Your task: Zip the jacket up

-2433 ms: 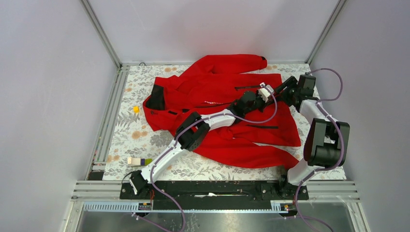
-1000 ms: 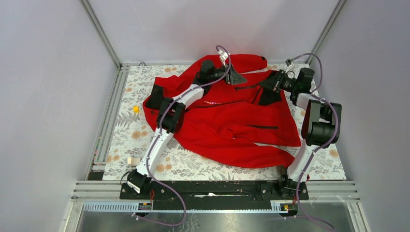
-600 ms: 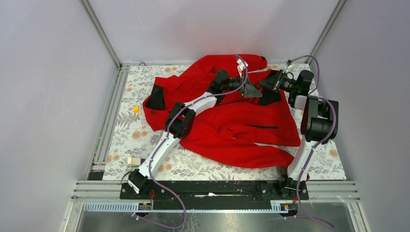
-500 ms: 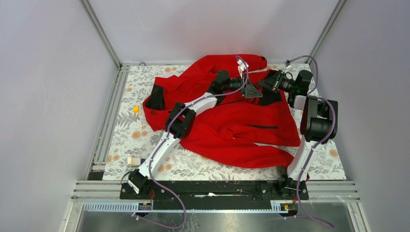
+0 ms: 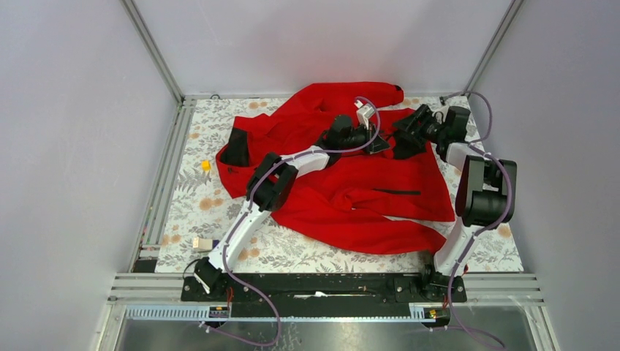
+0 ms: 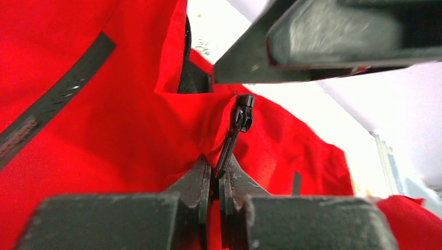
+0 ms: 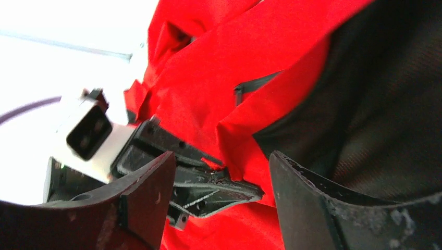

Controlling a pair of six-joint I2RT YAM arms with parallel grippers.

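Note:
The red jacket (image 5: 343,186) lies spread across the floral mat, collar to the left and hem to the right. At its far right edge a flap is folded back, showing the black lining (image 7: 375,104). My left gripper (image 5: 376,144) reaches over the jacket to that edge. In the left wrist view the left gripper (image 6: 215,174) is shut on the dark zipper pull (image 6: 235,133), which hangs from its slider (image 6: 244,104). My right gripper (image 5: 406,134) faces it from the right. The right gripper (image 7: 221,174) stands open around the left fingertips (image 7: 219,190) and the red hem edge, apart from both.
A small yellow block (image 5: 206,165) lies left of the collar and a pale block (image 5: 202,243) near the mat's front left. Metal frame rails (image 5: 157,190) and grey walls enclose the mat (image 5: 219,117). The right arm's elbow (image 5: 484,197) stands by the jacket's right side.
The left gripper moved right along the jacket's far edge and shut on the zipper pull. The right gripper opened, letting go of the hem.

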